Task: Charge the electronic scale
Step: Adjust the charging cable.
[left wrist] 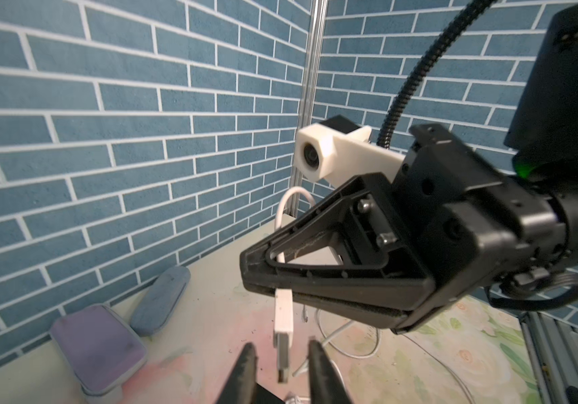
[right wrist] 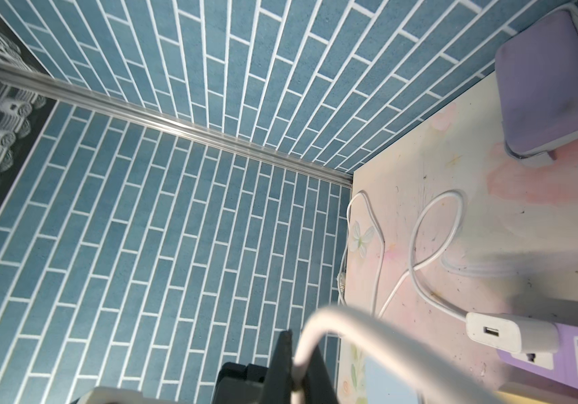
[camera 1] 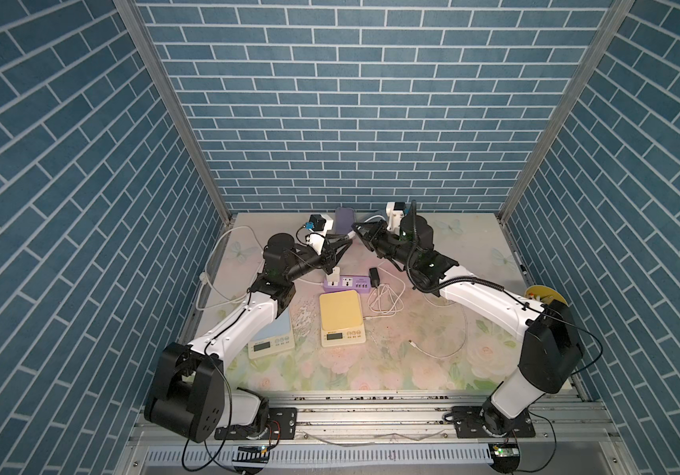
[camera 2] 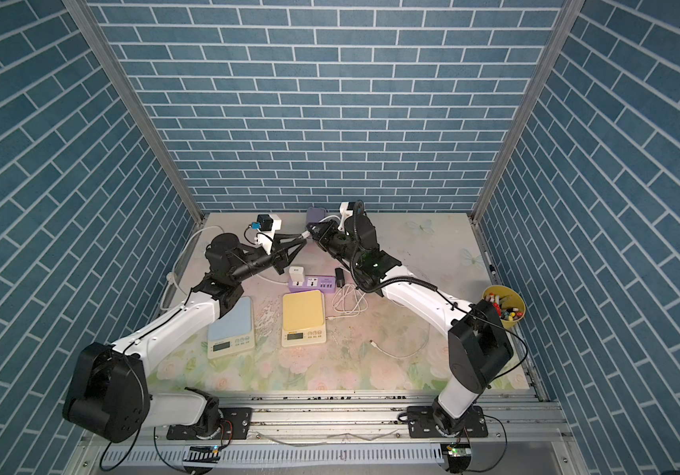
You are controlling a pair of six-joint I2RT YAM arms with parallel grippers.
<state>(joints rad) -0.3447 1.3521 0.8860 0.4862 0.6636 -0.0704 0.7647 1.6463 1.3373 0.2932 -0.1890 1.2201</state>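
In both top views, the yellow scale (camera 1: 340,308) sits in the middle of the desk (camera 1: 412,370). The left gripper (camera 1: 346,242) and right gripper (camera 1: 358,227) are tip to tip near the far edge.

Left wrist view: the right gripper pinches the white USB cable (left wrist: 284,314), and the left fingers (left wrist: 249,360) are spread either side of its plug.

Right wrist view: the jaws are clamped on that cable.

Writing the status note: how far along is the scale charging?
Done: white charger sits in the purple power strip. In hand: right gripper pinches the cable just above its USB plug; left gripper is open around it, apparently a handover. Left: plug it into the charger's empty port; can't tell whether its far end is in the yellow scale.
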